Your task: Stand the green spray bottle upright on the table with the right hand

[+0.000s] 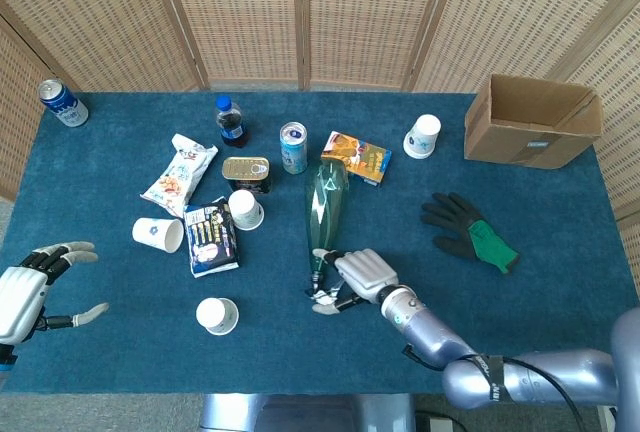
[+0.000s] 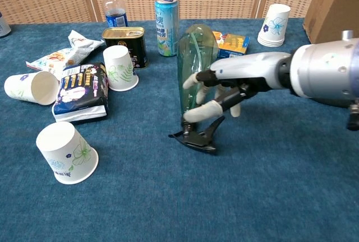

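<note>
The right hand (image 2: pixel 224 93) gripped the green spray bottle (image 2: pixel 196 71) near its neck, the black trigger head (image 2: pixel 196 135) down on the blue counter (image 2: pixel 168 197) and the base pointing away. The left hand (image 1: pixel 30 287) hovered off to the side, fingers spread, holding nothing.

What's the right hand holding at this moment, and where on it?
The right hand holds the green spray bottle at its neck, right beside the black trigger head.

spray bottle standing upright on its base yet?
No: the green spray bottle lies on its side on the table, with the right hand gripping its neck.
</note>
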`<state>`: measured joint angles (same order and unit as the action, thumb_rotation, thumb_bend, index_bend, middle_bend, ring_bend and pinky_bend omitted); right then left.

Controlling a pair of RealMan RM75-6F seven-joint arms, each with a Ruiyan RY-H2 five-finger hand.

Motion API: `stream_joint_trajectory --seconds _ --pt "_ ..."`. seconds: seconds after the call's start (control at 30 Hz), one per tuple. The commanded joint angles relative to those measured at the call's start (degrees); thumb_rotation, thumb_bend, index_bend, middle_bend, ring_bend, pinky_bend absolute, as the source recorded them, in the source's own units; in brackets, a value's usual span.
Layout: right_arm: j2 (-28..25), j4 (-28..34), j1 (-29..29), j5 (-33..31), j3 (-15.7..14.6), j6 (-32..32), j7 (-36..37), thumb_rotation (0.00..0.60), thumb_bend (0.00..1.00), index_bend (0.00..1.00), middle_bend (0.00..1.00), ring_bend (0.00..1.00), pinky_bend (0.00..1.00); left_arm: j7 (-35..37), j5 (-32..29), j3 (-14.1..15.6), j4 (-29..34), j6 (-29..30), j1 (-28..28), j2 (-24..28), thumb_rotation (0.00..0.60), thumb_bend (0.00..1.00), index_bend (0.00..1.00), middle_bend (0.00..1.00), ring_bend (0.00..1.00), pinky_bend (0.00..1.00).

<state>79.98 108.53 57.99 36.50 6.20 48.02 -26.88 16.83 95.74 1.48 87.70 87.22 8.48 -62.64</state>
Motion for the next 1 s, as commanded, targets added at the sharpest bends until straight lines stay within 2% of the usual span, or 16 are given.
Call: stream_joint_trajectory --seconds 0.03,0.23,0.43,0.63,0.73,1.0 --pt "1.3 -0.9 1.1 -0.8 0.7 0.1 -0.1 0.222 0.22 0.0 0.21 0.32 0.43 0.3 -0.1 0.1 -0.3 0.2 -0.2 0.0 0.312 0.18 0.32 0.29 0.28 0.29" --pt "4.1 -3.7 3.6 -2.8 2.3 0.3 -0.6 0.194 0.22 0.0 0.21 0.32 0.43 1.1 -0.4 0.2 -1.1 0.5 -0.6 -0.2 0.305 0.18 0.32 0.29 0.28 0.29" --pt "8.4 -11.6 7.6 -7.6 4.6 0.8 -2.0 0.18 0.22 0.0 0.21 0.31 0.43 1.9 -1.0 0.3 -2.1 0.6 -0.9 -0.4 0.311 0.18 0.32 0.29 0.27 0.29" --pt "9.9 -15.7 9.3 -10.4 5.2 1.4 -2.9 0.171 0.22 0.0 0.21 0.3 0.43 1.9 -1.0 0.3 -2.2 0.7 -1.1 -0.4 0.312 0.18 0.32 0.28 0.27 0.29" --pt "8.3 -13.5 8.8 -9.8 4.7 2.7 -3.3 0.172 0.22 0.0 0.21 0.3 0.43 2.1 -1.0 0.2 -2.1 1.2 -1.3 -0.4 0.307 0.18 0.32 0.28 0.27 0.29" --pt "1.4 -1.3 5.4 -4.0 2.0 7.3 -4.1 0.162 0.22 0.0 0.21 0.3 0.43 1.7 0.3 0.2 -1.6 1.3 -0.7 -1.1 0.307 0.18 0.32 0.29 0.27 0.29"
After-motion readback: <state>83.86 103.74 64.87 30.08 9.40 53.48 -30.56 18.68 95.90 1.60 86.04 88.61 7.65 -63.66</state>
